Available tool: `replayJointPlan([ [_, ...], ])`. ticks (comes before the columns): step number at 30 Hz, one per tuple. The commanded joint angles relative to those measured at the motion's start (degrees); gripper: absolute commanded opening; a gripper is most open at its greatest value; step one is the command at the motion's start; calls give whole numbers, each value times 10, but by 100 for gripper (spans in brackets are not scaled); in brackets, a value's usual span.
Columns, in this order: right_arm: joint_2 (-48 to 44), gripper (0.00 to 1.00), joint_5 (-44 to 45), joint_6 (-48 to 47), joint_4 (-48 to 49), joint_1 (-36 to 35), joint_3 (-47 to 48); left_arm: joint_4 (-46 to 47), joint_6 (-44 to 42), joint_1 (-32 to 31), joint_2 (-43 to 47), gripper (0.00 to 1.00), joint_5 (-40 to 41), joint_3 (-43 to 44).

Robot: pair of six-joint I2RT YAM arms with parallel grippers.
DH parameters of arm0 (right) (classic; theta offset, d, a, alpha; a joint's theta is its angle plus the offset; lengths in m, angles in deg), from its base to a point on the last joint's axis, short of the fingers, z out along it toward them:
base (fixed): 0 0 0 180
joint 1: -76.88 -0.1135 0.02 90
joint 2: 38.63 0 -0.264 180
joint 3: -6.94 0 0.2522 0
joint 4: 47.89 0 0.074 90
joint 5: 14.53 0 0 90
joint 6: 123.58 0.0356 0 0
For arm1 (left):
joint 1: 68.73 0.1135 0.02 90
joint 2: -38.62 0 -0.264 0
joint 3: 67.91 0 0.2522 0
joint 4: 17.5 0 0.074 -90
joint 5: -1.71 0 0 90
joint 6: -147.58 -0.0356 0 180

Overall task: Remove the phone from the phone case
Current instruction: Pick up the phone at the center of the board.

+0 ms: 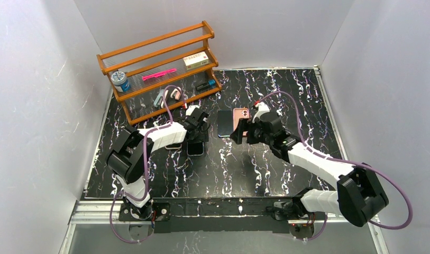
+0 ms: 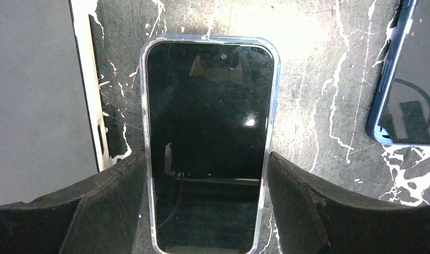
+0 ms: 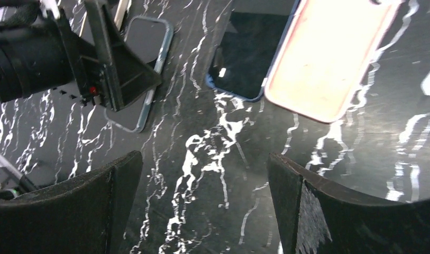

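A black-screened phone in a clear case lies face up on the black marble table. My left gripper straddles its near half, and both black fingers press against the case's long edges. In the top view this gripper sits above the phone. My right gripper is open and empty above bare table; in the top view it hangs beside a pink phone. The right wrist view also shows the clear-cased phone.
A dark phone in a blue case lies next to the pink phone. Another flat device lies just left of the cased phone. A wooden rack with small items stands at the back left.
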Motion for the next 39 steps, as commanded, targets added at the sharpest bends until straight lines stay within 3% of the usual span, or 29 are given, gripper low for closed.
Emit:
replayJointPlan([
  [1, 32, 94, 18, 72, 59, -41, 1, -24, 15, 2, 0, 32, -87, -44],
  [5, 60, 94, 16, 133, 131, -88, -17, -6, 30, 3, 55, 10, -105, -57],
  [12, 113, 92, 24, 194, 216, -136, -29, 36, 66, 3, 107, 2, -140, -76],
  [21, 182, 76, 0, 235, 301, -152, -59, 109, 124, 4, 166, 0, -156, -135],
  [33, 270, 67, -36, 247, 362, -172, -27, 163, 152, 4, 190, 0, -182, -163],
  [39, 281, 52, -61, 245, 398, -172, -22, 180, 132, 4, 218, 0, -208, -174],
])
